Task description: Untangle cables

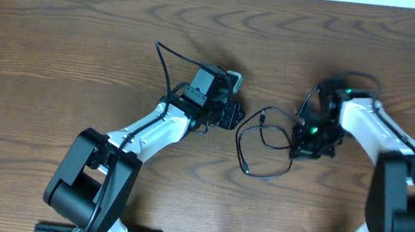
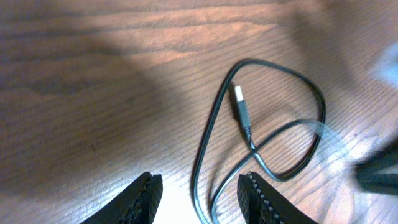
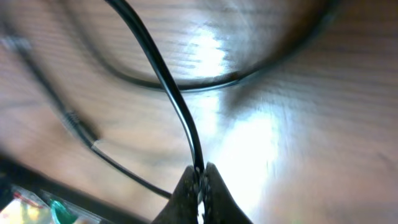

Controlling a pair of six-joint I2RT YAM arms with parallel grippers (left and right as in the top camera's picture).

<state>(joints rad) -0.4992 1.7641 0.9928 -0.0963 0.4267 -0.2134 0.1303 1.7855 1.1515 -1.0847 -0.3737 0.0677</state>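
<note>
Thin black cable [image 3: 171,87] | loose crossed loops on brown wooden table [image 1: 84,41] | silver-tipped USB plug [image 2: 239,102] inside loop | one strand pinched, right side

Glossy black cable [image 3: 166,87], grained matt wood table [image 1: 46,37]

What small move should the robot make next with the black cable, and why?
Probably the right gripper should carry the black cable strand that runs between its fingers away to the right. The left gripper is open just above the loop, while the right gripper is shut on another part of the same cable. With that part held, the right arm could likely pull the loop apart.
</note>
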